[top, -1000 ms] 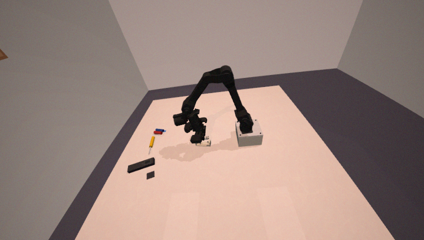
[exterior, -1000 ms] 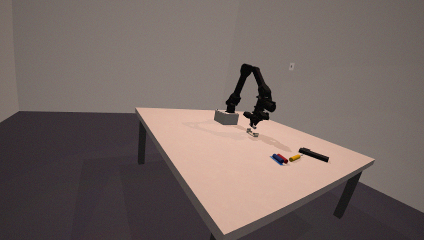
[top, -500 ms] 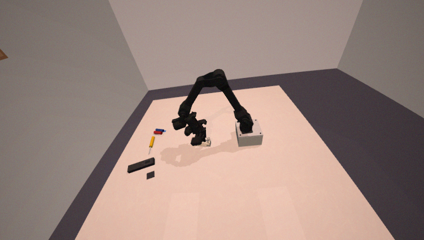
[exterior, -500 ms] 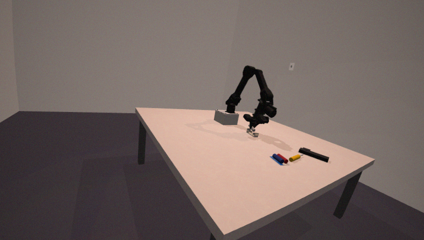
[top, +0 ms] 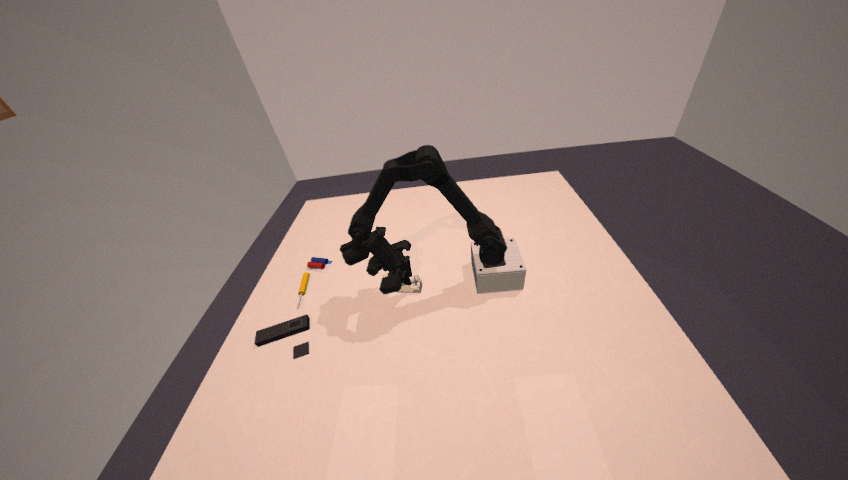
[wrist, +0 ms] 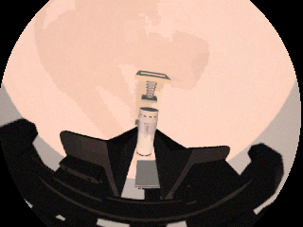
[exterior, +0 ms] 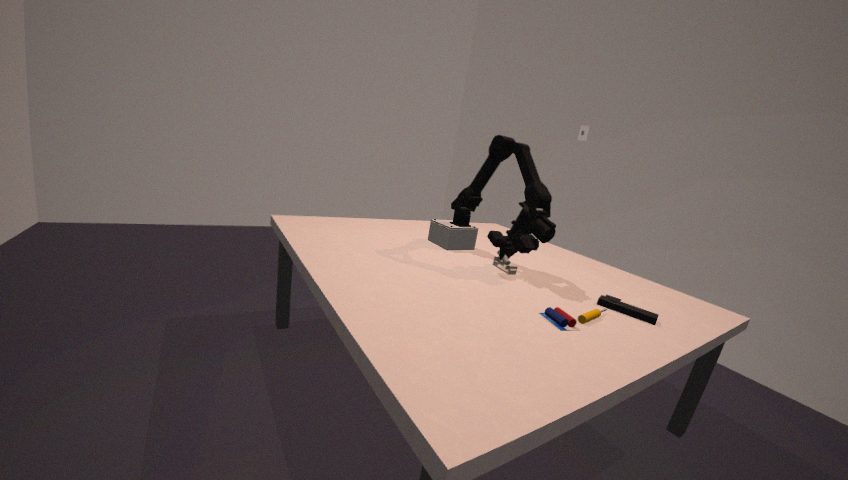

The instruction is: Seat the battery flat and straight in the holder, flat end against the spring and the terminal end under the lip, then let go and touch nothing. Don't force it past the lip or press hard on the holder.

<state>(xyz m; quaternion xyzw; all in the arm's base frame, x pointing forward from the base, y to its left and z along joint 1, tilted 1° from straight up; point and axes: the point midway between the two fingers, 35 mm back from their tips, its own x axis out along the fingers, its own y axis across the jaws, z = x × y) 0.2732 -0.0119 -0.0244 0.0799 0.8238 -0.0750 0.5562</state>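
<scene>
The table gives me wide room on every side of the holder, my landmark here. The grey base block sits near it on one side. On the other side, well apart, lie the black remote, the yellow screwdriver and the red and blue cylinders, so none of them crowd my approach.

My arm folds down so my pincer hangs low just over the holder. It is clamped on the battery, pointing it lengthwise along the holder's slot. I judge this lines up the far tip for the end piece there. The tip looks just at the holder; whether it touches, I cannot tell.
</scene>
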